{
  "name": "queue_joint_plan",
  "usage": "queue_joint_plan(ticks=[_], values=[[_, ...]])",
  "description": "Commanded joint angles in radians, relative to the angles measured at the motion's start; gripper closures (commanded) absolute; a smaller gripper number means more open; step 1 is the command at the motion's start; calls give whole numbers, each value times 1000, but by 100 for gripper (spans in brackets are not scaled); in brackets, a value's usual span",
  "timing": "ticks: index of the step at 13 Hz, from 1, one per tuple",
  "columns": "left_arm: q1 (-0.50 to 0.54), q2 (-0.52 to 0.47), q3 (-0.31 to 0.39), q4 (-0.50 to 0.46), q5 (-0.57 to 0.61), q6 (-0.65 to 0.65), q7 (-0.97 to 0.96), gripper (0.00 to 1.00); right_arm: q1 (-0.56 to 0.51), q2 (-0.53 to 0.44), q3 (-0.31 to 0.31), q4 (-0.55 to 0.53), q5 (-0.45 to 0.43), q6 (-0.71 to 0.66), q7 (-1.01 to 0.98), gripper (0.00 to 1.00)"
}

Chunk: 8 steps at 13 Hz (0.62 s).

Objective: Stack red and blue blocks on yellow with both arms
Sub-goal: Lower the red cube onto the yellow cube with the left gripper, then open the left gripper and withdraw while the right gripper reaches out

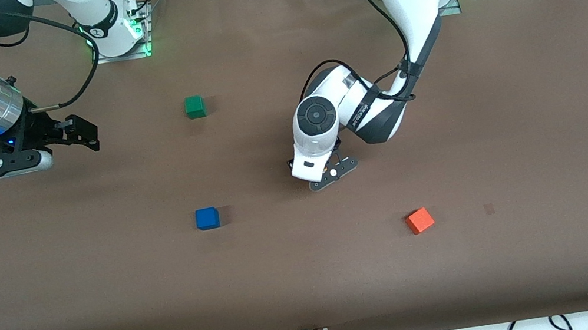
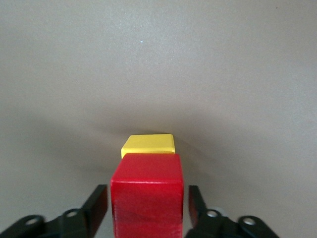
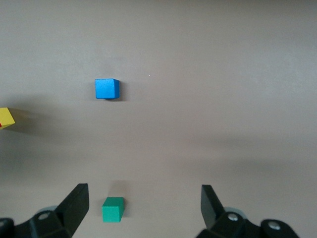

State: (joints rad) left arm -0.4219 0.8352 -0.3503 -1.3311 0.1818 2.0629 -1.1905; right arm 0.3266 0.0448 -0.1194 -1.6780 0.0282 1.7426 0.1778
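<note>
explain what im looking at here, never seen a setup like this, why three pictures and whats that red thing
Two white robot arms stand at a brown table. The wide picture comes from a high camera facing them; the other two come from cameras on each arm's wrist. The left end effector is down at the table's middle, its fingers standing just off the sides of the red block, which sits on the yellow block. The right end effector waits open in the air at its own end of the table. The blue block, a green cube and an orange cube lie loose on the table.
</note>
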Motion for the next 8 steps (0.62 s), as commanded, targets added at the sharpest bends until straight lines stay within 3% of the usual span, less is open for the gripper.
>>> queue_joint_plan(ticks=[1,8], values=[[-8,10,5,29,25,-12,-17,0,-4,10,4,24,-7,0,-9,0],[41,-76,7,36,38,-60,-6,0,-9,13,3,24,4,5,-4,0]])
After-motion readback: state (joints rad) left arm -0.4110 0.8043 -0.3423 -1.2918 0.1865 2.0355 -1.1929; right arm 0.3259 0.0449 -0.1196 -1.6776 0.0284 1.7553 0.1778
